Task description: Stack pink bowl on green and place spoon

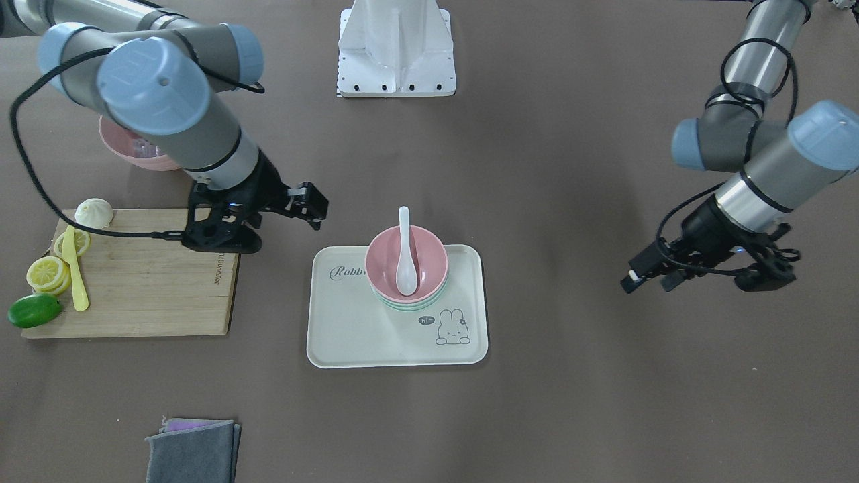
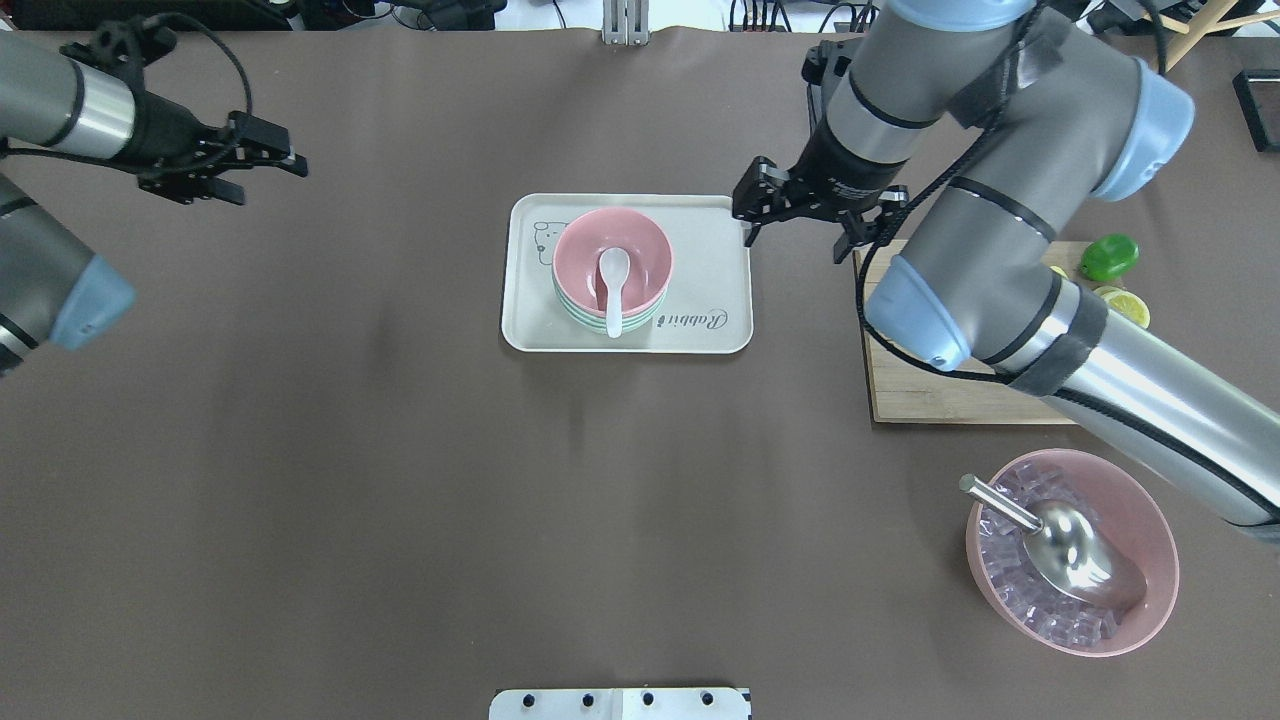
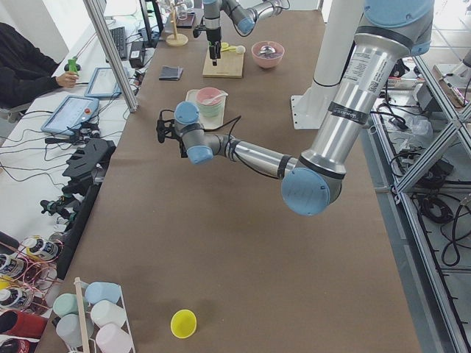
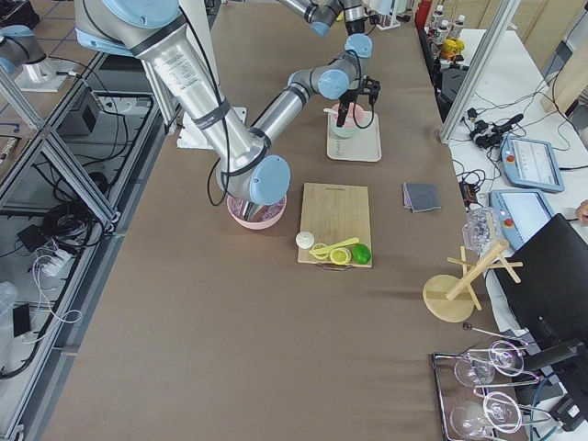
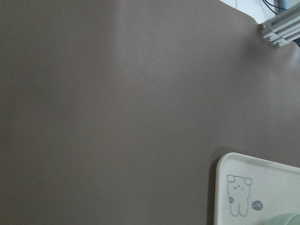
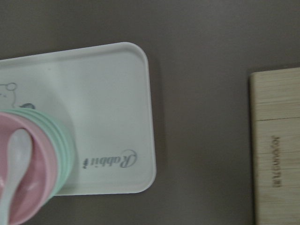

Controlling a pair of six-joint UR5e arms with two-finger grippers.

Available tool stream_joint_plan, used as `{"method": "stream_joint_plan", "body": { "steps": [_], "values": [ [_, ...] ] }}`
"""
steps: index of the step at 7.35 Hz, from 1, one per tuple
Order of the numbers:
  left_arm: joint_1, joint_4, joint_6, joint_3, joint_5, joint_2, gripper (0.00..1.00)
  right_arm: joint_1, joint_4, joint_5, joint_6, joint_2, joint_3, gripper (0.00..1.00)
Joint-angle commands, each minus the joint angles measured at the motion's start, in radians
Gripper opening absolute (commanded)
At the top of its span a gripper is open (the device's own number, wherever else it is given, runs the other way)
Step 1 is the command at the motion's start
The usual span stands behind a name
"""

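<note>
A pink bowl [image 1: 426, 258] [image 2: 645, 250] sits nested on a green bowl [image 1: 402, 305] [image 2: 575, 310] on a cream tray [image 1: 349, 322] [image 2: 720, 290]. A white spoon [image 1: 405, 255] [image 2: 612, 290] lies in the pink bowl with its handle over the rim. My right gripper [image 1: 268, 225] [image 2: 800, 225] is open and empty, hovering just off the tray's far corner beside the wooden board. Its wrist view shows the spoon [image 6: 14, 159], the stacked bowls [image 6: 65, 150] and the tray [image 6: 103, 103]. My left gripper [image 1: 644, 275] [image 2: 250, 165] is open and empty, far from the tray.
A wooden cutting board [image 1: 154, 282] [image 2: 930, 390] holds lemon slices [image 1: 48, 274], a lime [image 1: 33, 310], a yellow knife [image 1: 77, 275] and a bun [image 1: 94, 212]. A pink bowl of ice with a metal scoop [image 2: 1070, 570] stands near the robot. Grey cloths [image 1: 191, 453] lie at the operators' edge.
</note>
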Motion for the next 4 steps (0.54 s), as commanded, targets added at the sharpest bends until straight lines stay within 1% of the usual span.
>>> {"method": "stream_joint_plan", "body": {
  "steps": [1,2,3,4],
  "values": [
    [-0.144,0.179,0.459,-0.008,-0.042,0.091,0.98,0.101,-0.21,-0.009,-0.39,-0.15,0.135,1.0],
    [-0.207,0.201,0.603,0.007,-0.045,0.149,0.98,0.155,-0.2,0.0,-0.486,-0.257,0.169,1.0],
    [-0.283,0.228,0.726,0.013,-0.069,0.189,0.98,0.215,-0.2,0.006,-0.554,-0.314,0.17,1.0],
    [-0.346,0.27,0.841,0.021,-0.12,0.204,0.98,0.282,-0.2,0.027,-0.667,-0.368,0.161,1.0]
  ]
}}
